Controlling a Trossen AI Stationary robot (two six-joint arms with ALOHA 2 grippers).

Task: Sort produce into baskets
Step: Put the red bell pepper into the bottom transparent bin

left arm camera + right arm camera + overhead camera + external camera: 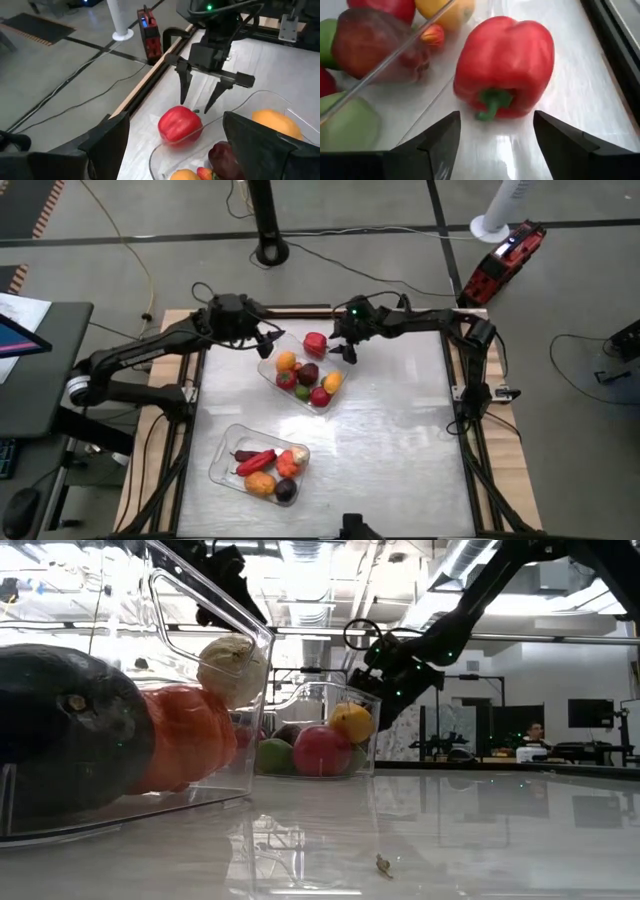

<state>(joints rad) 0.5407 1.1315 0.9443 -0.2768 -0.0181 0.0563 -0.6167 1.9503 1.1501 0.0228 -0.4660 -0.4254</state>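
In the high view, the red pepper (315, 342) lay loose at upper centre, just outside the upper basket (268, 370). The right gripper (343, 350) hung beside it, the left gripper (266, 343) near the basket's corner.

In the low view, the pepper was hidden behind the baskets.

In the left wrist view, the right gripper stood open and empty above the pepper.

In the right wrist view, open fingers faced the pepper; next, likely descend and close.

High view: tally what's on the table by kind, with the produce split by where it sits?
Clear baskets: 2 (far basket, near basket)
Produce in far basket: 7 visible
Produce in near basket: 6 visible
Loose red pepper on the table: 1
Total: 2 baskets, 14 produce pieces
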